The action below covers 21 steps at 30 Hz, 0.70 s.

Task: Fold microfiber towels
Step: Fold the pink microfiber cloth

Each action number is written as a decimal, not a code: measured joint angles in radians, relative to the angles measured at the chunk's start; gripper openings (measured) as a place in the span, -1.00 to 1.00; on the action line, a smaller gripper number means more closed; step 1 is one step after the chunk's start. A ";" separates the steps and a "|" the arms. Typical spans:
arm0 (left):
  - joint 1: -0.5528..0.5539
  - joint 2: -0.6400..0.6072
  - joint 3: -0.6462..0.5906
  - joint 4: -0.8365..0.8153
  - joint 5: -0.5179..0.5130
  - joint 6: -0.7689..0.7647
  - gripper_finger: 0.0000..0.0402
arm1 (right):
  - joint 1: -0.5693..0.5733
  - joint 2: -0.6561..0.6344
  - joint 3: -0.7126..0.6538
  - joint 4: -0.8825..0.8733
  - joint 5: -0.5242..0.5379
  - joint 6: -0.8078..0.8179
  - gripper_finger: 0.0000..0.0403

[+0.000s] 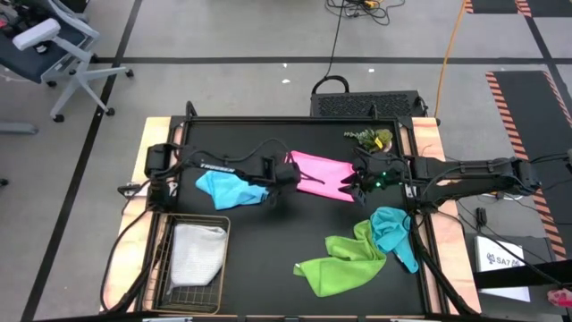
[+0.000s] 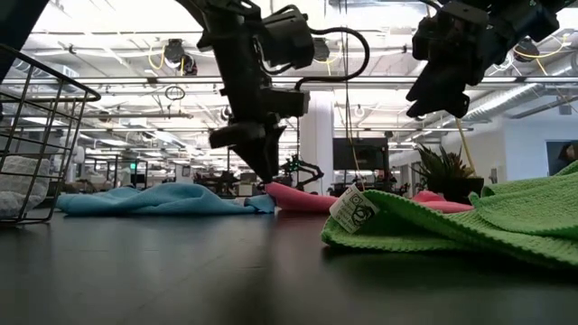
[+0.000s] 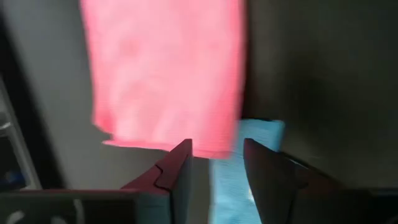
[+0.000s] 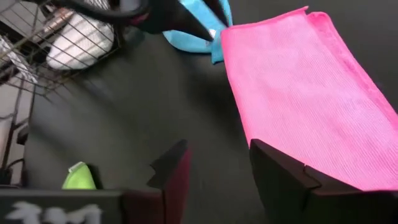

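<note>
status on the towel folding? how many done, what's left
Done: pale grey-white towel lies in the wire basket. In hand: pink towel lies flat and doubled mid-table; left gripper at one end, right gripper at the other, both open, neither holding it. Left: light blue towel, lime green towel and teal towel, all crumpled.

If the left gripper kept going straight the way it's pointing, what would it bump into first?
Probably the pink towel. The left gripper has open fingers aimed at its near edge, with a bit of the light blue towel just beside that line. How far off the towel lies is hard to judge.
</note>
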 joint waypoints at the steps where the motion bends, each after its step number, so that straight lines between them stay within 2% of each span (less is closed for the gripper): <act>1: 0.004 0.000 0.000 0.014 -0.003 0.002 -0.23 | 0.000 0.000 0.000 0.001 0.000 0.002 -0.18; 8: 0.020 0.000 0.000 0.027 0.024 -0.015 -0.10 | 0.000 0.000 0.000 -0.001 0.000 0.002 -0.18; 13: 0.016 0.000 0.000 -0.006 0.030 -0.010 -0.09 | 0.000 0.000 0.000 -0.001 0.000 0.006 -0.18; 21: 0.022 0.031 0.002 0.032 0.033 0.016 -0.09 | 0.000 0.000 0.000 -0.001 0.002 0.014 -0.18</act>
